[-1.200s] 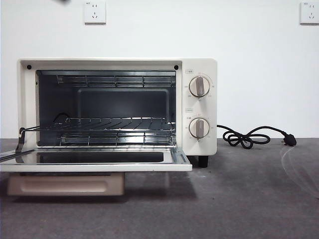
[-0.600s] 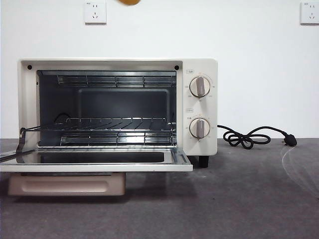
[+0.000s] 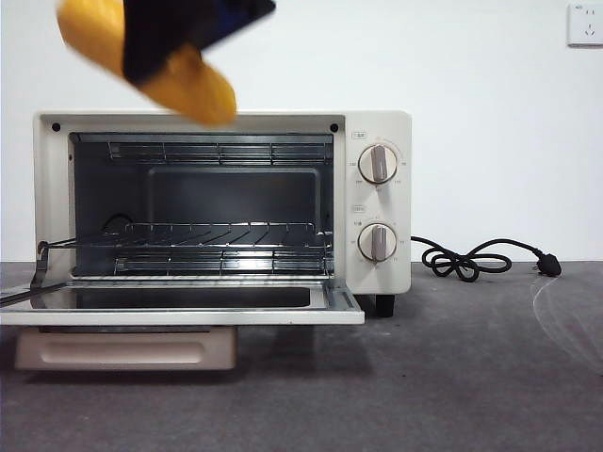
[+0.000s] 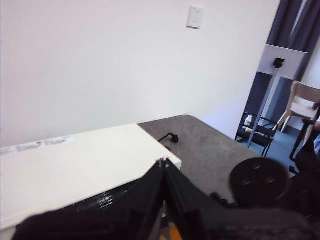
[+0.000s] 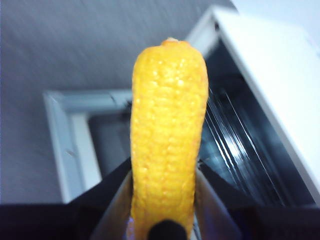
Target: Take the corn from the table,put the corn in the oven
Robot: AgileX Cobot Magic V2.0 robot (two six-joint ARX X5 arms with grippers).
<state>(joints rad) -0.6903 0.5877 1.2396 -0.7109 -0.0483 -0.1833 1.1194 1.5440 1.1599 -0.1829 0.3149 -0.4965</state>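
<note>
Right gripper (image 5: 165, 210) carries the glossy yellow-orange ridged corn cob (image 5: 169, 135) above the open cream-white boxy toaster oven (image 3: 377, 202).

In the front view the corn (image 3: 193, 89) hangs tilted at about the 11 o'clock corner, over the oven's top edge, with the dark right gripper (image 3: 165, 38) clamped across its middle; the right wrist view shows both black jaws pressed against the cob's sides, its free end pointing out over the oven's dropped-down glass door (image 5: 75, 140) and wire rack (image 3: 221, 240). The left gripper (image 4: 164, 172) hovers over the oven's white top (image 4: 75, 165), its two jaws closed together to a point with nothing between them. A black cord (image 3: 471, 259) lies on the rough dark grey table (image 3: 452, 377) at 3 o'clock of the oven.
</note>
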